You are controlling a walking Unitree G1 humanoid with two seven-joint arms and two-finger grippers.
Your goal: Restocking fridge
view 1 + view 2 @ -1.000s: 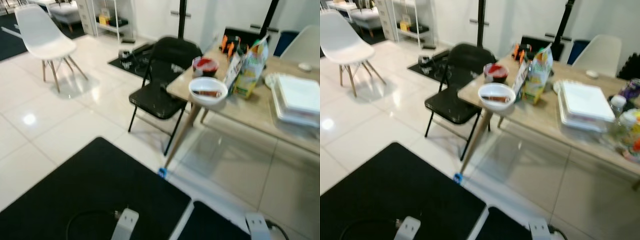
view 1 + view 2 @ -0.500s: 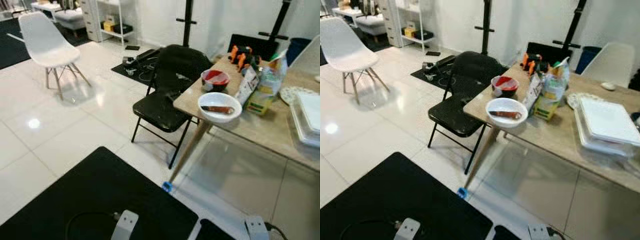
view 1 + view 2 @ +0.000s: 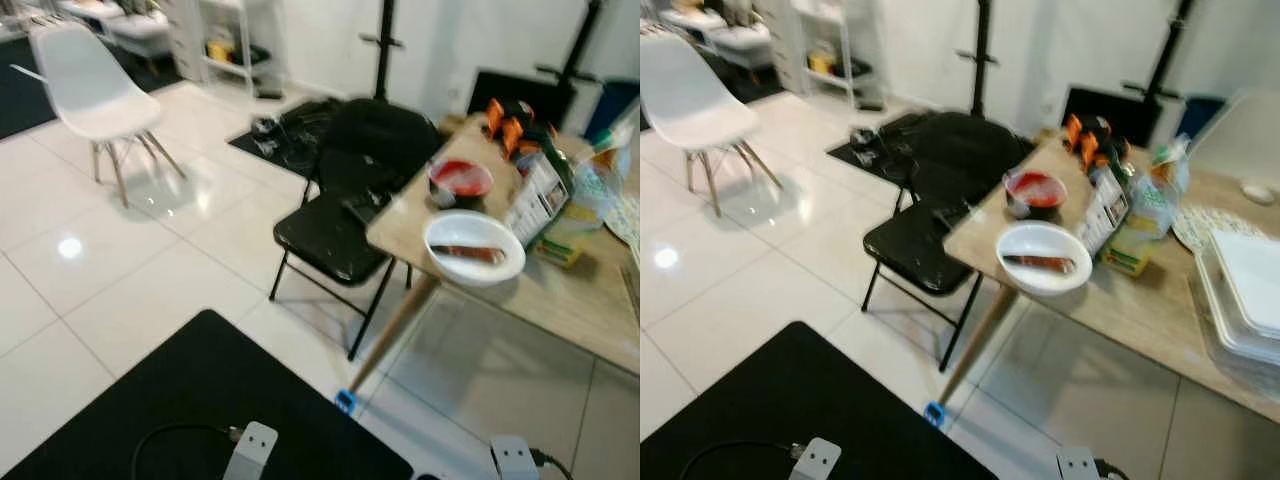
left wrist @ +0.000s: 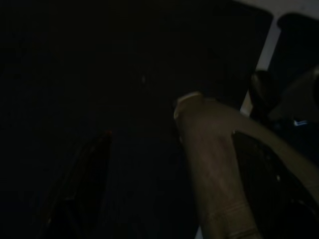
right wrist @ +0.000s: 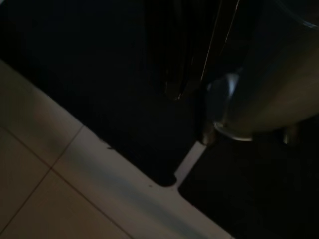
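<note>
The robot has rolled forward since a second ago: the counter [image 3: 1140,310] now sits further to the right of both eye views, and the stacked white trays [image 3: 1250,300] are cut by the frame edge; this is the robot's own motion, as the items on it keep their mutual positions. On the counter's near corner stands a white bowl [image 3: 1043,257] holding a brown item, with a red bowl [image 3: 1035,190] just behind it; a carton [image 3: 1102,208] and a yellow-green bag [image 3: 1145,215] stand just beside these, and orange-capped objects [image 3: 1087,133] lie at the far edge. A black folding chair [image 3: 930,200] is pushed against the counter corner, and a white chair [image 3: 690,95] stands well apart on the tiled floor. No fridge can be seen. Both arms hang over a black mat [image 3: 200,400]; both wrist views are very dark, so I cannot tell whether the left claw or the right claw is open or closed. Judgement: the robot is in transit or searching, and no restocking item has been picked up yet
</note>
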